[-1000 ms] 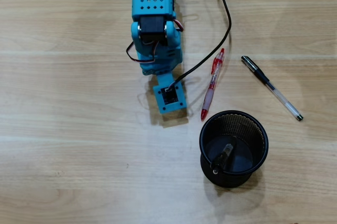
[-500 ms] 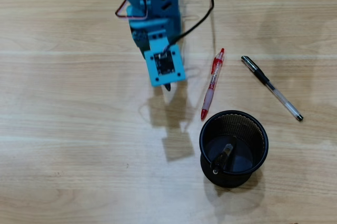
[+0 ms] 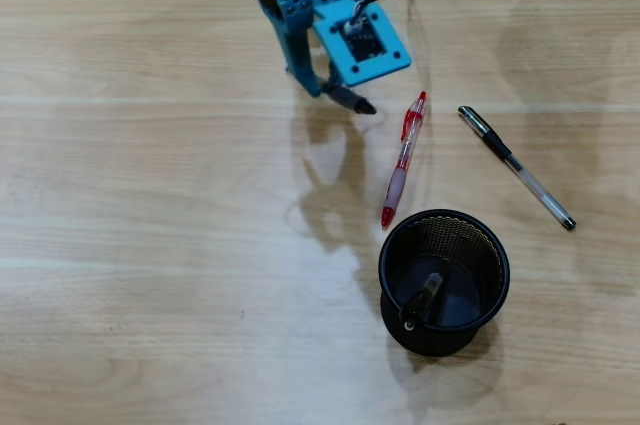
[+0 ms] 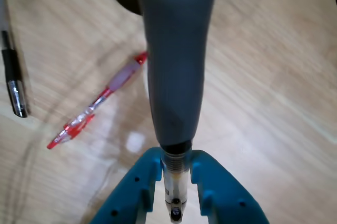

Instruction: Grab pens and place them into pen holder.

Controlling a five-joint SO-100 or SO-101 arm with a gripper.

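Wooden tabletop, overhead view. Gripper (image 3: 350, 100) pinches grey-sleeved pen (image 4: 176, 66), raised at upper left. Red pen (image 3: 402, 160) lies mid-table; black-capped pen (image 3: 516, 167) at right. Pen holder (image 3: 444, 221) holds one pen (image 3: 424, 298). Judged: one done, three left.

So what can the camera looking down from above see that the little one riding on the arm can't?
Only the overhead view shows the whole pen holder with a dark pen already inside, and the full clear pen. Only the wrist view shows, close up, the pincer shut on a pen with a grey sleeve. Both show the red pen lying on the wooden table.
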